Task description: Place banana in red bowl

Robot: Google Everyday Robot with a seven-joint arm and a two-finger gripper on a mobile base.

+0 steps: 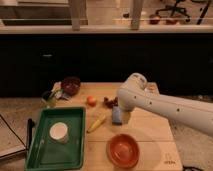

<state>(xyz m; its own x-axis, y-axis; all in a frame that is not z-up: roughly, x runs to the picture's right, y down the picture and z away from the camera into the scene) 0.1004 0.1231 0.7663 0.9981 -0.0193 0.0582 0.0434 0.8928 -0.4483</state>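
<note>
Yellow and slim, the banana (96,123) lies flat on the wooden surface (150,131), just beside the right wall of the green tray (44,155) and up and to the left of the red bowl (123,137). It is apart from the bowl and nothing is touching it.

The task looks barely begun. The fruit has not been picked up, so the grasp, the carry and the drop into the bowl are all left to do.

The pincer (119,107) hangs at the end of the white arm, above a small blue-grey block (117,117) to the right of the banana. Its jaws are spread and I can see nothing held in them.

The red bowl shows nothing inside. The tray holds one white round object (59,132), either a cup or a lid. The smaller dark maroon bowl (71,85) sits at the far left corner, and I cannot tell what is in it. A round orange fruit (91,100) lies loose between that bowl and the arm.
</note>
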